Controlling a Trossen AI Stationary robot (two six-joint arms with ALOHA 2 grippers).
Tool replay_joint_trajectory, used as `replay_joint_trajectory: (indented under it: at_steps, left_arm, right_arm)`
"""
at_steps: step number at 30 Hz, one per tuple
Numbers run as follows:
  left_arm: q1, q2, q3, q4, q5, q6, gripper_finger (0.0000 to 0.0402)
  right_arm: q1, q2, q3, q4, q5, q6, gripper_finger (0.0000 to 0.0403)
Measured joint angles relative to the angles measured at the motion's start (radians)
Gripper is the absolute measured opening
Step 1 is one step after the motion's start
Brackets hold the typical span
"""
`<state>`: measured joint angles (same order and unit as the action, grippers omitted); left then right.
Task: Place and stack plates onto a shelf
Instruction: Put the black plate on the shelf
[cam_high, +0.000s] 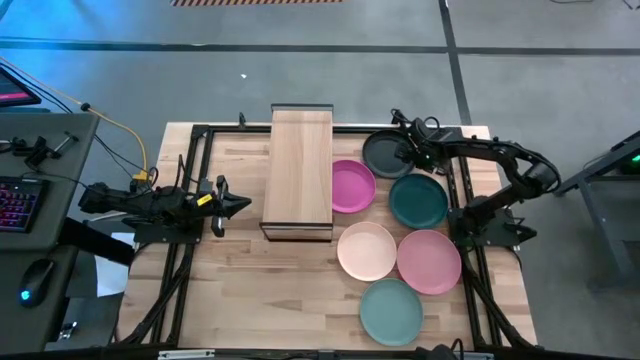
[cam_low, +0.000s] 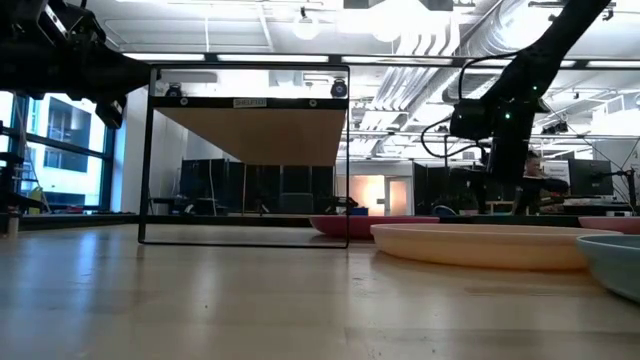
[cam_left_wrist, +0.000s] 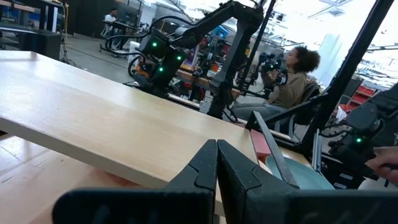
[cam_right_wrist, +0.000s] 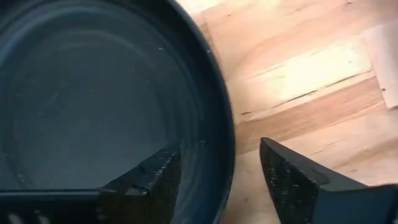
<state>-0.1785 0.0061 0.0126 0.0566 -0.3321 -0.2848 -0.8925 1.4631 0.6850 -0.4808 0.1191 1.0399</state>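
Six plates lie flat on the table right of the shelf (cam_high: 300, 170): dark grey-black (cam_high: 383, 155), magenta (cam_high: 351, 187), dark green (cam_high: 418, 201), cream (cam_high: 366, 250), pink (cam_high: 430, 262) and light teal (cam_high: 391, 311). My right gripper (cam_high: 405, 150) is open over the far right part of the dark grey-black plate (cam_right_wrist: 93, 93). One finger (cam_right_wrist: 149, 183) stands inside its rim and the other (cam_right_wrist: 298, 180) outside, above the bare table. My left gripper (cam_high: 243, 205) is shut and waits level just left of the shelf (cam_left_wrist: 93, 118). My right gripper straddles the dark grey-black plate's rim (cam_right_wrist: 221, 155) from above, one finger inside and one outside. Whether either finger touches the plate, I cannot tell. The plate lies flat on the table.
The shelf's top (cam_low: 250, 135) carries nothing. Dark arm frames run along the table's left (cam_high: 185, 190) and right (cam_high: 465, 200) sides. In the low view the cream plate (cam_low: 480, 245) and the teal plate (cam_low: 615, 260) lie nearest. A person (cam_left_wrist: 292, 78) sits beyond the table.
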Motion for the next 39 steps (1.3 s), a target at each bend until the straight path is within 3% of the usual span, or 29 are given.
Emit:
replay_joint_trajectory:
  at_steps: [13,21,27,39]
  left_arm:
    - [0.0,0.0,0.0,0.0,0.0,0.0,0.0001]
    - [0.0,0.0,0.0,0.0,0.0,0.0,0.0001]
    - [0.0,0.0,0.0,0.0,0.0,0.0,0.0001]
    - [0.0,0.0,0.0,0.0,0.0,0.0,0.0001]
  right_arm:
    - [0.0,0.0,-0.002,0.007,0.046,-0.027,0.0007]
    - [0.0,-0.011,0.004,0.006,0.037,-0.06,0.0003]
    - [-0.002,-0.111,0.062,-0.006,0.038,-0.116,0.0001]
    - [-0.003,-0.346,0.34,-0.274,0.119,-0.337,0.0]
